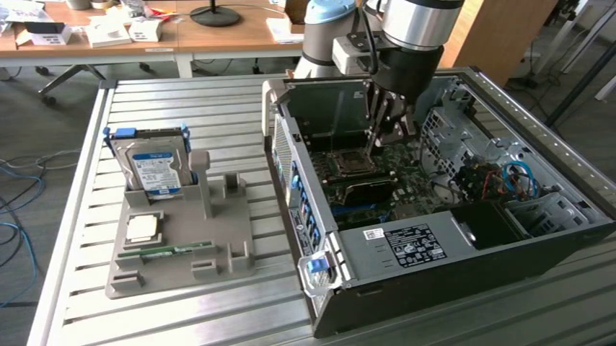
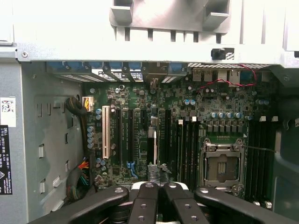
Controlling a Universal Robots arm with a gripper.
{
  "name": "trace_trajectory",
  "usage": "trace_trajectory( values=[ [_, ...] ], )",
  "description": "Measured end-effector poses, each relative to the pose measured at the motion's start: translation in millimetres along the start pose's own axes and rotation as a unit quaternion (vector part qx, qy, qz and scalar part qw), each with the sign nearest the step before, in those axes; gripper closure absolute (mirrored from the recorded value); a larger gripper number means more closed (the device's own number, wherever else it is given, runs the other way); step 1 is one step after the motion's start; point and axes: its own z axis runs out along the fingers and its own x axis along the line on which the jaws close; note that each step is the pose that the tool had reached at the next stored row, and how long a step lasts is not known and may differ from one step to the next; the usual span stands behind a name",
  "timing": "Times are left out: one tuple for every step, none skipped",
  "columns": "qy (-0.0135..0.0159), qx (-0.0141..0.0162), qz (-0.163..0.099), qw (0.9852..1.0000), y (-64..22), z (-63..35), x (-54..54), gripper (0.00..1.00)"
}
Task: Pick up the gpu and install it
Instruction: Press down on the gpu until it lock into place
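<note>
We're in a robotics lab or office. Wooden desks (image 1: 144,32) at the back, loose cables (image 1: 19,173) across the floor, slatted metal workbench (image 1: 173,115).

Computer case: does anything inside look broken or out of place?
Nothing looks damaged. The computer case lies open on its side, its processor socket empty. The fingers hang empty over the board.
</note>
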Motion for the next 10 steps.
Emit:
trace_trajectory(
  values=[
    [0.0, 0.0, 0.0, 1.0, 0.0, 0.0, 0.0, 0.89],
    [0.0, 0.0, 0.0, 1.0, 0.0, 0.5, 0.0, 0.89],
    [0.0001, 0.0, 0.0, 1.0, 0.1, 2.1, 0.1, 0.89],
    [0.0, 0.0, 0.0, 1.0, 0.1, 4.1, 0.1, 0.89],
    [0.0, 0.0, 0.0, 1.0, 0.1, 5.8, 0.2, 0.89],
    [0.0, 0.0, 0.0, 1.0, 0.1, 7.7, 0.2, 0.89],
    [0.0, 0.0, 0.0, 1.0, 0.2, 9.5, 0.2, 0.89],
    [0.0, 0.0, 0.0, 1.0, 0.2, 11.3, 0.2, 0.89],
    [0.0, 0.0, 0.0, 1.0, 0.2, 13.1, 0.2, 0.89],
    [0.0001, 0.0, 0.0, 1.0, 0.2, 14.9, 0.2, 0.89]
  ],
)
